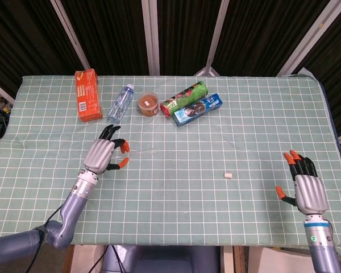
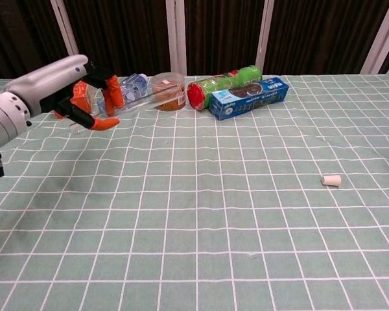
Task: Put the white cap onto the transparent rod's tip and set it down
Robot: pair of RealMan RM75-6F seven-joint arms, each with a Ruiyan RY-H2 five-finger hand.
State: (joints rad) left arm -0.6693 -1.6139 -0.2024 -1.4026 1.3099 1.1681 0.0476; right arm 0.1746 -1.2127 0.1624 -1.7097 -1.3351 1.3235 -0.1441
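Green checked worktop point(image 1: 227, 136). Along its far side, left of centre, an orange box point(image 1: 86, 95), water bottle point(image 1: 120, 103), tub point(image 1: 148, 104), green tube point(image 1: 184, 98) and blue packet point(image 1: 198, 109). Left robot hand point(image 1: 104, 154) raised above the worktop, nearer than the bottle, pinching the transparent rod point(image 2: 133, 105) between thumb and fingers, rod pointing right. Right robot hand point(image 1: 304, 189) at the near right edge, fingers spread, holding nothing. White cap point(image 1: 228, 176) lying on the worktop, between the two hands, nearer than the blue packet.
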